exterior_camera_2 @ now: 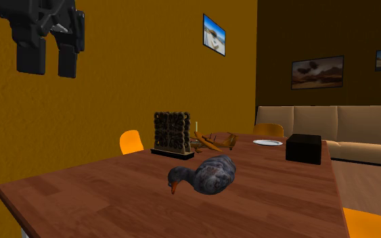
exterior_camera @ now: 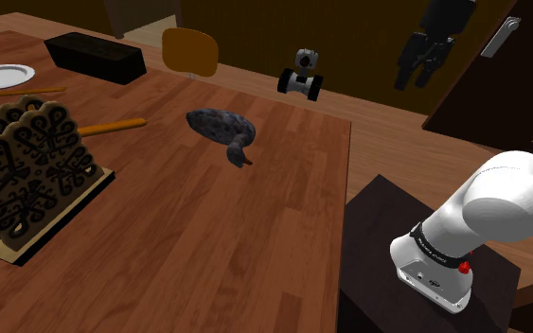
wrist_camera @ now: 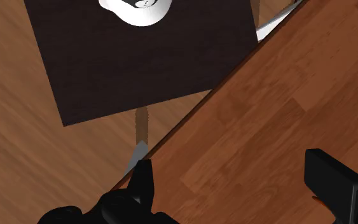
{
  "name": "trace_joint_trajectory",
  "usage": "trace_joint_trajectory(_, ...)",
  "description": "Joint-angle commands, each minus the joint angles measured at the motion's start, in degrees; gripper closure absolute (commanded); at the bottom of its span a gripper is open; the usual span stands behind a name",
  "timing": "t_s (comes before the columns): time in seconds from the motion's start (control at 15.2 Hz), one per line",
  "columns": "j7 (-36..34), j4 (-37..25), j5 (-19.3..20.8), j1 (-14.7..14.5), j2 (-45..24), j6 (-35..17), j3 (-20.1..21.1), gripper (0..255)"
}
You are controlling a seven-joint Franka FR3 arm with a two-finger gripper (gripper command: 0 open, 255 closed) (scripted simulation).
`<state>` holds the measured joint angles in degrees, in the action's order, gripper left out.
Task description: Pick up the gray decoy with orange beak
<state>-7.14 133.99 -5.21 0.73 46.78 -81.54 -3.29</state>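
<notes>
With your end effector (exterior_camera: 413, 78) hanging open high over the bench (exterior_camera: 293, 218) edge, carry it across above the gray decoy (exterior_camera: 219, 126) lying mid-bench, then line the fingers up across its rounded body before you lower

You're in home, living-dining room. Signs you can check: long wooden dining table (exterior_camera_2: 114, 203) with white plate (exterior_camera_2: 268, 143) on it; orange chairs (exterior_camera_2: 131, 142) beside table; beige sofa (exterior_camera_2: 331, 125) beyond far end; framed pictures (exterior_camera_2: 214, 34) on ochre walls (exterior_camera_2: 114, 81); wood plank floor (exterior_camera: 392, 147).
</notes>
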Motion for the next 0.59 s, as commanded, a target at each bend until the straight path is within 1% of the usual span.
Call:
trace_joint_trajectory(0.0,0.0,0.0,0.0,0.0,0.0,0.0,0.0,0)
trace_joint_trajectory(0.26,-3.3,2.0,-3.0,-1.0,-4.2,-6.7,3.2,0)
trace_joint_trajectory(0.53,-6.4,2.7,-5.6,-2.1,-9.5,-13.4,6.3,0)
